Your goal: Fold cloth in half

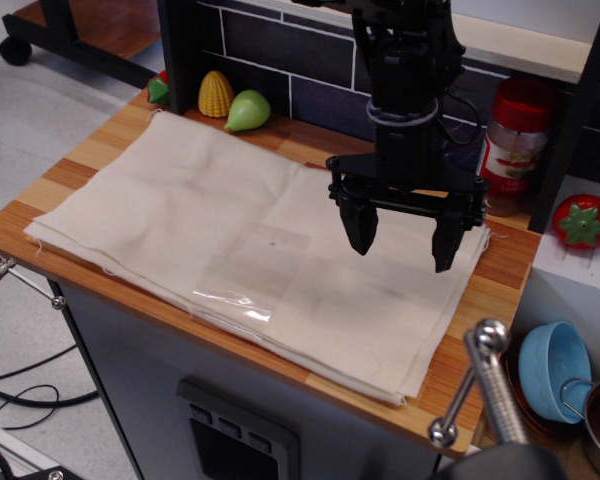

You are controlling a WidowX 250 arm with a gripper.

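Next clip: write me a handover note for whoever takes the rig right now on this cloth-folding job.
Hand: open, fingers pointing down, holding nothing, above the right part of the cloth.
Cloth: flat on the wooden counter, with layered edges showing along the front and at the front right corner, and a shiny tape patch near the front edge.
Done: it looks as if it may already be folded; I cannot be sure.
Left: check the fold, then move the hand clear.

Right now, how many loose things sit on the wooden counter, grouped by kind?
Cloth: 1, the cloth spread flat under the open gripper
Toy produce: 3, red piece, yellow corn, green pear
Jar: 1, red-lidded jar
Total: 5
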